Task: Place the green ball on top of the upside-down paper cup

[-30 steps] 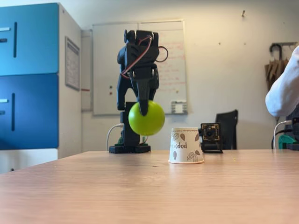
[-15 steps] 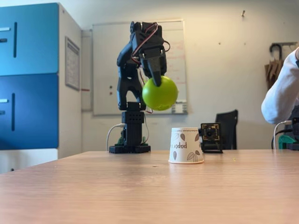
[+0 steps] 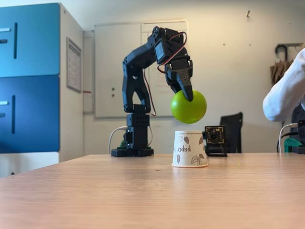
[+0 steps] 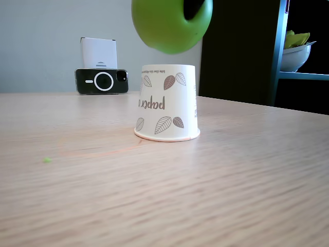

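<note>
Ball hanging just over the cup, needs a gentle set-down

In a fixed view the gripper (image 3: 187, 98) is clamped on the ball (image 3: 189, 107), which hangs below its tips, just above the cup (image 3: 189, 149) on the table (image 3: 143, 191) with a small gap. I'd centre it, lower until it touches, then open slowly. In a fixed view the ball (image 4: 167, 25) sits a touch left of the cup (image 4: 167, 103), so nudge right.

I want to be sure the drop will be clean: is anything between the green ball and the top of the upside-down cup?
Nothing visible. The green ball, clamped in the gripper, hangs just above the upside-down paper cup, with only open air between them in both fixed views. The cup's flat top is bare.
</note>
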You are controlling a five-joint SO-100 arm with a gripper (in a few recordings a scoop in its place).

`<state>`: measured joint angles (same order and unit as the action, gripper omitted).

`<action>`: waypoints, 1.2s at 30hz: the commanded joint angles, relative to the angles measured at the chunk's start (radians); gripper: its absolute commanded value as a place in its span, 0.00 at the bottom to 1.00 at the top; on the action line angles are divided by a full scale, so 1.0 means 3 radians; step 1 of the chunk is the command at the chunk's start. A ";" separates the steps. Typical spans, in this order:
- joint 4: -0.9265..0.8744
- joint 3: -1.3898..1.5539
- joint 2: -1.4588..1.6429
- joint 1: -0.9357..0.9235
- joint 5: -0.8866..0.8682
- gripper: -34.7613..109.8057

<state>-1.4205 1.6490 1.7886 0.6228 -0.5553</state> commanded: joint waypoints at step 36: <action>0.0312 0.0430 0.0312 -0.0087 -0.0424 0.52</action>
<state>-1.3361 1.7748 1.8300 0.5983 -0.6734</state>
